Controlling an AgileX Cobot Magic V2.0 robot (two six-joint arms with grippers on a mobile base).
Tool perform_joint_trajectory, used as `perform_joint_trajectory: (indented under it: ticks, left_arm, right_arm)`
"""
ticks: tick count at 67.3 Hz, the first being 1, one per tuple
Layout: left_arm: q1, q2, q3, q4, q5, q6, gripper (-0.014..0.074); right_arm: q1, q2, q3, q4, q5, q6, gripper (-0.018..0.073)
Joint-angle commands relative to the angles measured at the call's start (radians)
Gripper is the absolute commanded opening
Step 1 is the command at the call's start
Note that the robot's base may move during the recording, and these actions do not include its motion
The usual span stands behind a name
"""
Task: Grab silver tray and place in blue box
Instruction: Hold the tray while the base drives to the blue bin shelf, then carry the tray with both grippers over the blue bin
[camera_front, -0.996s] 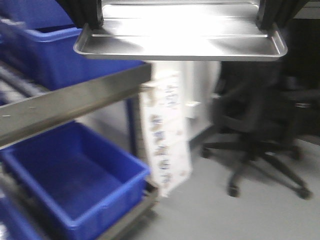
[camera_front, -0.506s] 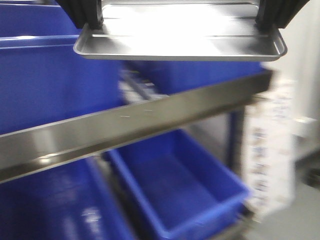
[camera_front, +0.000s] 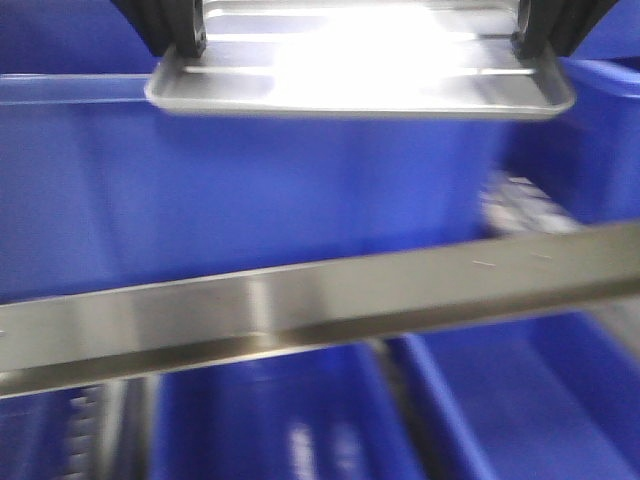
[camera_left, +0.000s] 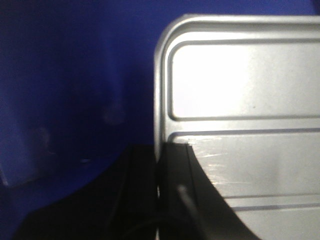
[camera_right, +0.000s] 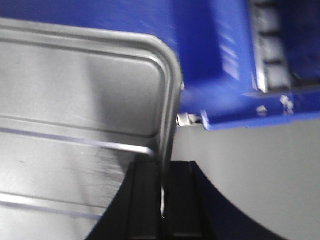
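The silver tray (camera_front: 360, 85) hangs level at the top of the front view, glaring with reflected light. My left gripper (camera_front: 175, 30) is shut on its left rim and my right gripper (camera_front: 545, 30) on its right rim. In the left wrist view the black fingers (camera_left: 175, 170) pinch the tray's (camera_left: 240, 100) rolled edge (camera_left: 159, 150). The right wrist view shows the same clamp (camera_right: 164, 167) on the tray's (camera_right: 75, 100) right edge. A large blue box (camera_front: 250, 190) fills the view just behind and below the tray, and its blue wall (camera_left: 75, 75) lies under the tray's left end.
A steel rack rail (camera_front: 320, 310) crosses the front view on a slant below the tray. Under it sit more blue crates (camera_front: 520, 400). Another blue crate (camera_right: 220, 60) and grey floor (camera_right: 260, 175) show beside the tray's right edge.
The view has swept sideways: the office chair and white sign have left the picture and blue crates now fill it. The tray stays clamped in both grippers, unmoved relative to them.
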Motion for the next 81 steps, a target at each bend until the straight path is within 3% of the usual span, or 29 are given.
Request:
perform_joint_trajectory:
  ticks: [1, 81]
  left_arm:
    - [-0.003, -0.046, -0.028, 0.054, 0.002, 0.011, -0.0105]
    - [-0.003, -0.046, -0.028, 0.054, 0.002, 0.011, -0.0105]
  right_arm:
    - [-0.004, -0.043, -0.039, -0.055, -0.031, -0.018, 0.0059]
    - [-0.004, -0.043, -0.039, -0.055, -0.031, -0.018, 0.0059]
